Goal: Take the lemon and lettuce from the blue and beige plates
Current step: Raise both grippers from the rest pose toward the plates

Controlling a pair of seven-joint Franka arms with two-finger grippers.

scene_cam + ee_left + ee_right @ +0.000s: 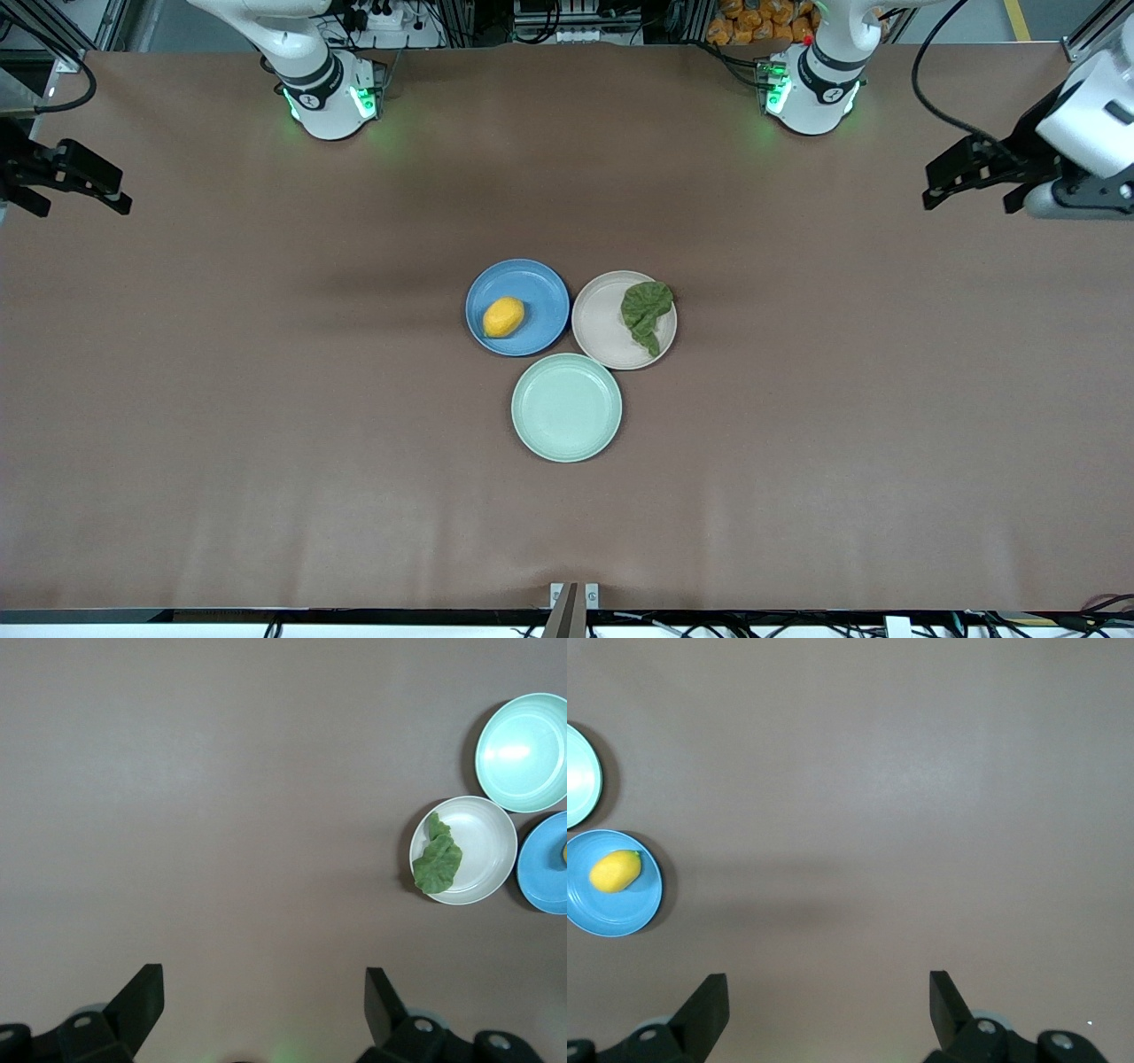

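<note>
The lemon (pixel 503 317) lies on the blue plate (pixel 537 291) at the table's middle; both show in the right wrist view, the lemon (pixel 615 871) on the plate (pixel 629 912). The lettuce (pixel 646 313) lies on the beige plate (pixel 601 326) beside it, toward the left arm's end; the left wrist view shows the lettuce (pixel 438 861) on that plate (pixel 485 850). My left gripper (pixel 970 197) hangs open and empty over the left arm's end of the table, also shown in its wrist view (pixel 264 1001). My right gripper (pixel 75 206) hangs open and empty over the right arm's end, also shown in its wrist view (pixel 828 1003).
An empty mint-green plate (pixel 566 407) sits nearer the front camera, touching the other two plates. It also shows in the left wrist view (pixel 524 751). The arms' bases (pixel 330 97) stand along the table's back edge. Brown table surface (pixel 266 399) surrounds the plates.
</note>
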